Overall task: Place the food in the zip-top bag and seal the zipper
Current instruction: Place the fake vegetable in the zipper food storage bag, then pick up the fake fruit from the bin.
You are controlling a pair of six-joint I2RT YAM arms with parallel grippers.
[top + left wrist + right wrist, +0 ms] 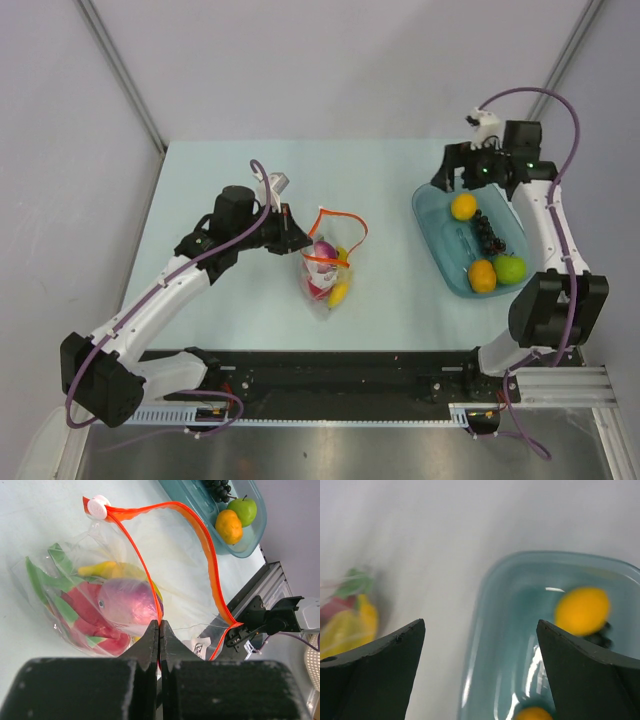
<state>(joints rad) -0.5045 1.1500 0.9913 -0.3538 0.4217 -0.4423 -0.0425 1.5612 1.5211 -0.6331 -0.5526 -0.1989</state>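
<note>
Closest to the lens in the left wrist view, the left gripper (pixel 159 630) has its fingers pressed flat together on the near edge of the zip-top bag (pixel 125 595), just where the orange-red zipper (pixel 145 575) runs down into them. The bag lies on the pale table (pixel 390 290) at the centre of the overhead frame. Its mouth stands open in a wide loop, with the white slider (pixel 100 506) parked at the far end of the strip, in the upper left of the wrist frame.

Through the clear film show a purple piece (pixel 130 602), a banana (pixel 107 570) and a red piece with green leaves (pixel 82 610).

In the upper right of the overhead frame the right gripper (pixel 455 172) hangs above the far end of the teal bowl (pixel 430 240). Its jaws are spread wide and hold nothing. Four pieces lie in the bowl: a yellow-orange round fruit (pixel 463 206), dark grapes (pixel 488 232), an orange (pixel 482 275) and a green apple (pixel 510 268).

By my reading the job is about half done. Several pieces are bagged and four are not. The right arm looks set to pick from the bowl next while the left holds the mouth open. The zipper has not yet been closed at all, and that step comes last.
</note>
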